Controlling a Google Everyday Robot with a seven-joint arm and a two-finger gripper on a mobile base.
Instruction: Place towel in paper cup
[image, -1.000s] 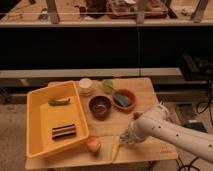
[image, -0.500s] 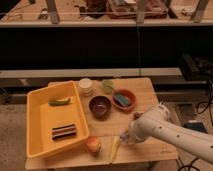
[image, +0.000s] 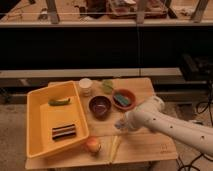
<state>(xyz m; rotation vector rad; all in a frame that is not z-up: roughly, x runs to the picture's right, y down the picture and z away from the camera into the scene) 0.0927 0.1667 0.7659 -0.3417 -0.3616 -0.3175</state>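
Note:
A white paper cup (image: 85, 86) stands upright at the back of the wooden table (image: 150, 145). A blue-green folded cloth, likely the towel (image: 121, 100), lies in a brown bowl (image: 131, 95) to the right of the cup. My gripper (image: 120, 125) is at the end of the white arm (image: 165, 122) that reaches in from the right. It hovers low over the table's middle, in front of the brown bowl and apart from the cloth and the cup.
A dark bowl (image: 100, 106) sits just left of the brown bowl. A green crumpled thing (image: 107, 85) lies beside the cup. A yellow tray (image: 37, 125) at the left holds a green item (image: 59, 102) and a dark striped item (image: 64, 131). An apple (image: 92, 145) and a yellow banana-like item (image: 115, 148) lie near the front edge.
The arm and gripper have shifted only slightly over the table's middle. Nothing on the table has moved.

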